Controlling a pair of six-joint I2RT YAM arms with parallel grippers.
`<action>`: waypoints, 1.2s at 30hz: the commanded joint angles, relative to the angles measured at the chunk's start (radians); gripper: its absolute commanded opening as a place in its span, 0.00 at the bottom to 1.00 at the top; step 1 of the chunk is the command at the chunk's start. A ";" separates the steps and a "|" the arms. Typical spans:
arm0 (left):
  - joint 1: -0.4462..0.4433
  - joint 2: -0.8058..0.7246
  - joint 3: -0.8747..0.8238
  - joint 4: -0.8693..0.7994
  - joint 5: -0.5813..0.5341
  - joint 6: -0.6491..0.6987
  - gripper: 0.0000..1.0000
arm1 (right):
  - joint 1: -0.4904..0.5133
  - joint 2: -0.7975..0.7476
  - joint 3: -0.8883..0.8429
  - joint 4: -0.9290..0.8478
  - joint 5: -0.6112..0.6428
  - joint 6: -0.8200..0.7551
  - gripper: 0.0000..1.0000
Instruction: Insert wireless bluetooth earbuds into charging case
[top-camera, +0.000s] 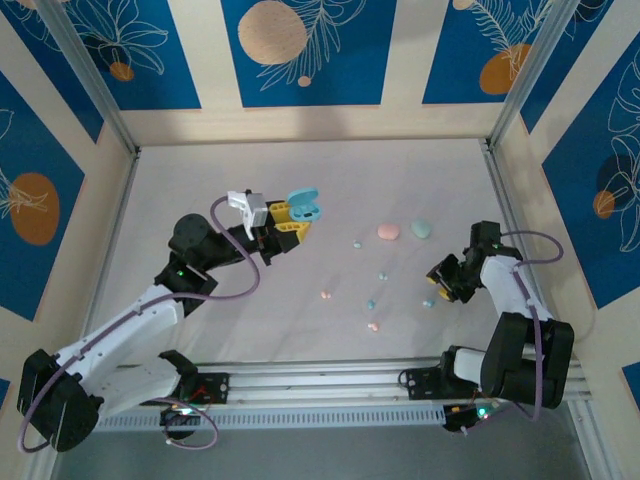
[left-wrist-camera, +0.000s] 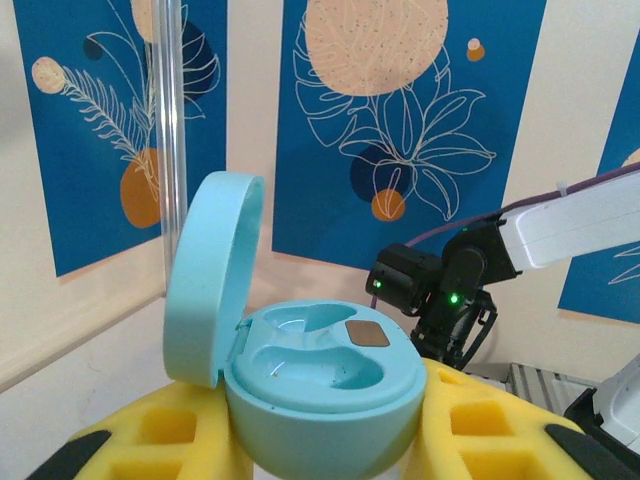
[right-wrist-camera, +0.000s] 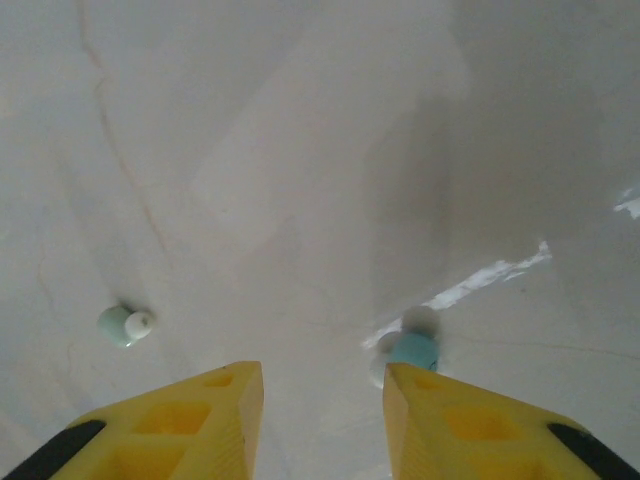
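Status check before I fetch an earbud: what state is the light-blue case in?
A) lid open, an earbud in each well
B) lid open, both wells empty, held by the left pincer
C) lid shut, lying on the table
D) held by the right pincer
B: the left wrist view shows the light-blue case clamped in the left pincer, with its lid swung up and both wells bare.

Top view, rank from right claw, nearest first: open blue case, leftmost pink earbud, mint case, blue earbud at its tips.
1. Blue earbud, right at the right claw.
2. Mint case, farther back.
3. Leftmost pink earbud, mid-table.
4. Open blue case, held in the left claw.
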 joint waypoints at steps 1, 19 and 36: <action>-0.015 -0.012 -0.006 0.019 -0.005 0.005 0.22 | -0.011 0.021 -0.037 0.029 -0.038 0.019 0.37; -0.015 0.001 0.008 0.005 -0.005 0.013 0.22 | 0.023 0.088 -0.084 0.064 0.013 0.048 0.40; -0.014 0.009 0.016 0.003 0.004 0.015 0.22 | 0.120 0.120 -0.090 0.087 0.016 0.109 0.38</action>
